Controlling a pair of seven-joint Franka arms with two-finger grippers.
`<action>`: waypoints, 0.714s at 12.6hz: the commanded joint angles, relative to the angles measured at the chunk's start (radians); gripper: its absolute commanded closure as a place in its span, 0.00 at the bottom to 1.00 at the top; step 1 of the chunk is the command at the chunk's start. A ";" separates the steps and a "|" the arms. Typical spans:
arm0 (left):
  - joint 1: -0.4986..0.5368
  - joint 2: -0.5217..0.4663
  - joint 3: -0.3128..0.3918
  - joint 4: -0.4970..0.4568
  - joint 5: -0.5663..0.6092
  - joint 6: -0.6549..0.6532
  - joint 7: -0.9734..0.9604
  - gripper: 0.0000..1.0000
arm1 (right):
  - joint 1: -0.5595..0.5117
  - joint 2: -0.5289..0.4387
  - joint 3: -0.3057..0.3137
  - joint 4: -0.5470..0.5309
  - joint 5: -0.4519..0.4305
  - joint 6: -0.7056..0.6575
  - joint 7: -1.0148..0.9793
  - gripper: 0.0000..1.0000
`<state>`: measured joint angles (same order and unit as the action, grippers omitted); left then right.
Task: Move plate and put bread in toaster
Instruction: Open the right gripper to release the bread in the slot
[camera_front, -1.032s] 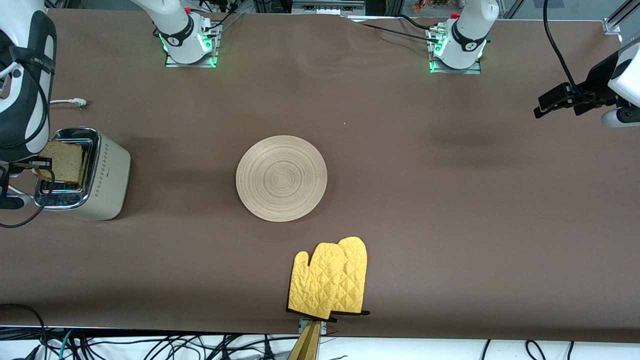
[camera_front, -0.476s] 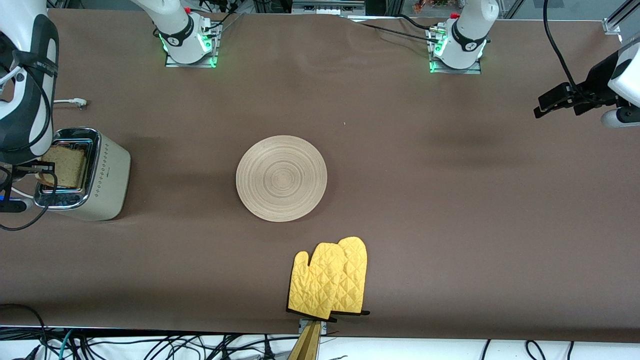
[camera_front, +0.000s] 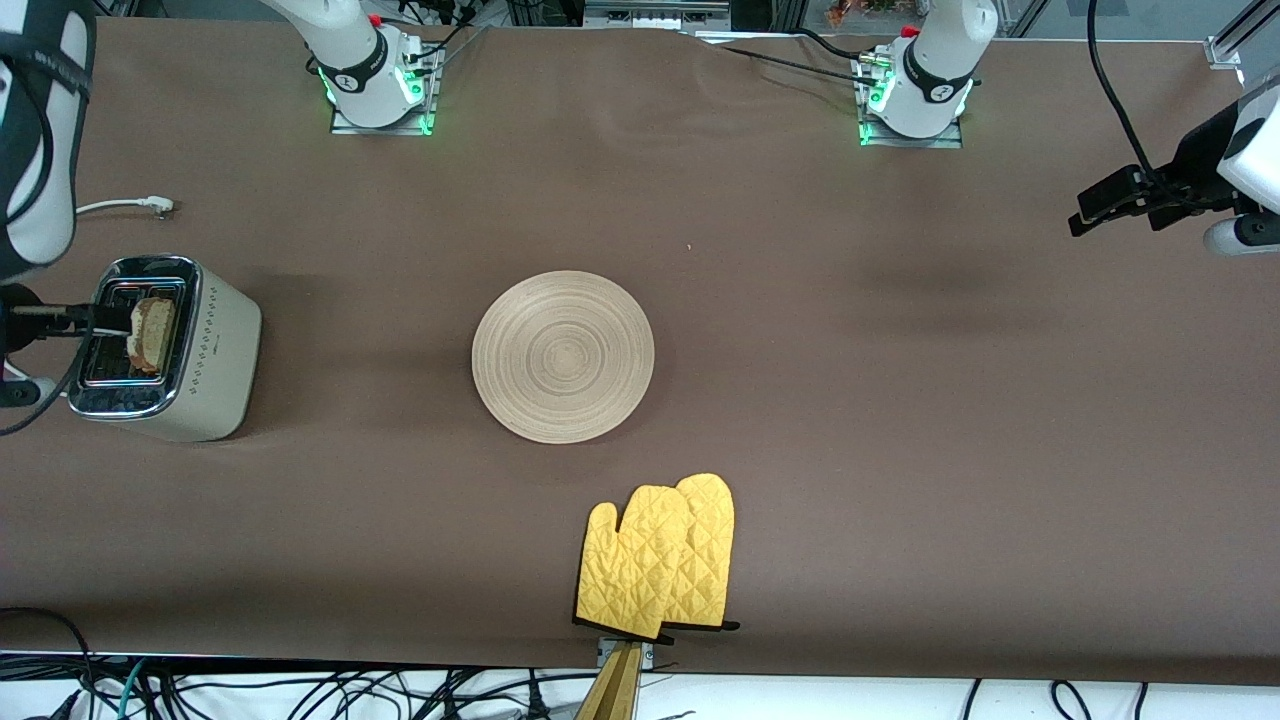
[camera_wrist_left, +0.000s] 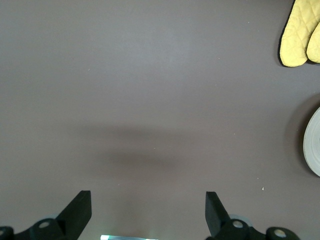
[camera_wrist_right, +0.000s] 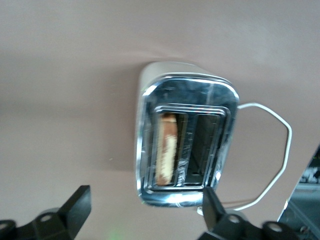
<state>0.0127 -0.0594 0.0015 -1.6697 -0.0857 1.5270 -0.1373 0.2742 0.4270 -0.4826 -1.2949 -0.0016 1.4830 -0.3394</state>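
I see the bread (camera_front: 152, 334) standing in one slot of the toaster (camera_front: 215, 350) at the right arm's end of the table. My right gripper (camera_wrist_right: 145, 212) hangs released over the toaster. The left gripper (camera_wrist_left: 148, 212) waits, fingers spread, over bare table. The plate (camera_front: 563, 356) lies mid-table, with yellow oven mitts (camera_front: 660, 556) nearer the camera
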 joint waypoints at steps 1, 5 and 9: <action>0.000 0.010 -0.002 0.031 0.018 -0.024 -0.013 0.00 | 0.023 -0.019 0.003 0.061 0.093 -0.029 -0.039 0.00; 0.001 0.010 -0.002 0.031 0.018 -0.022 -0.013 0.00 | -0.005 -0.176 0.080 -0.119 0.134 -0.023 0.049 0.00; 0.003 0.010 -0.002 0.030 0.018 -0.024 -0.012 0.00 | -0.235 -0.388 0.373 -0.413 0.016 0.187 0.176 0.00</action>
<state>0.0143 -0.0593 0.0023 -1.6691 -0.0857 1.5266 -0.1373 0.1218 0.1877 -0.2250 -1.5244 0.0630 1.5768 -0.2313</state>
